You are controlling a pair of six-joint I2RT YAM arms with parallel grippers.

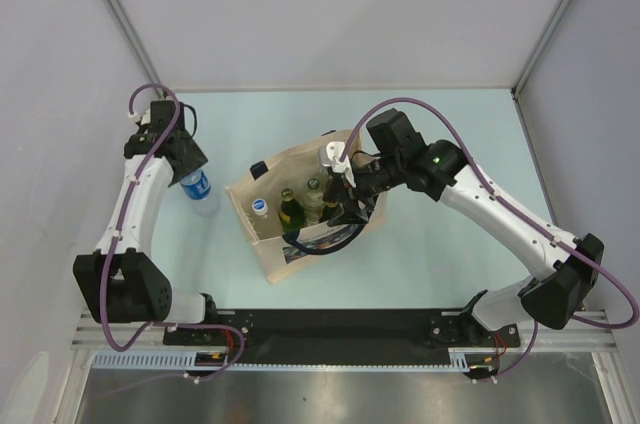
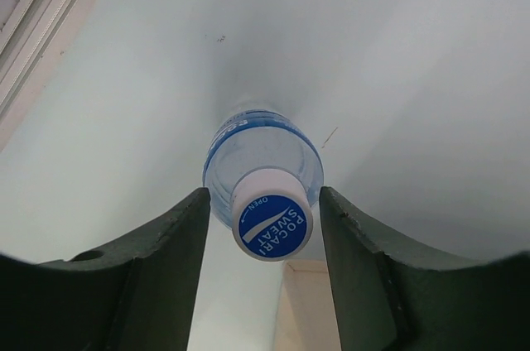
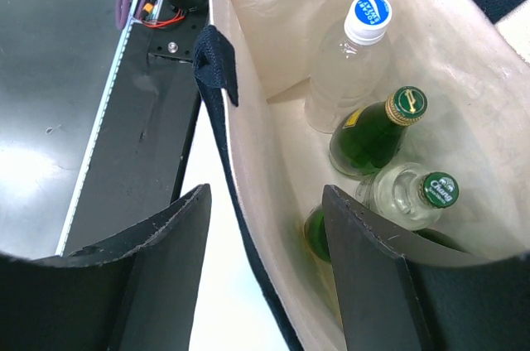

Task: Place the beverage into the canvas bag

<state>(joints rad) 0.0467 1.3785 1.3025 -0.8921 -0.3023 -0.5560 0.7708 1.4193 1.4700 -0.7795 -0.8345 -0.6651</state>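
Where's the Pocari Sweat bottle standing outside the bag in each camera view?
Top external: Pocari Sweat bottle at centre-left, left of the canvas bag.
Left wrist: centre, cap toward the camera, between the left fingers.
Right wrist: not in it; another bottle stands inside the bag.
Shared landmark: the canvas bag, in top external and right wrist.

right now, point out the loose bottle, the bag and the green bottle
loose bottle [image 2: 272,225], left wrist view, on its cap
bag [image 3: 273,28], right wrist view, inner wall
green bottle [image 3: 371,142], right wrist view, its body
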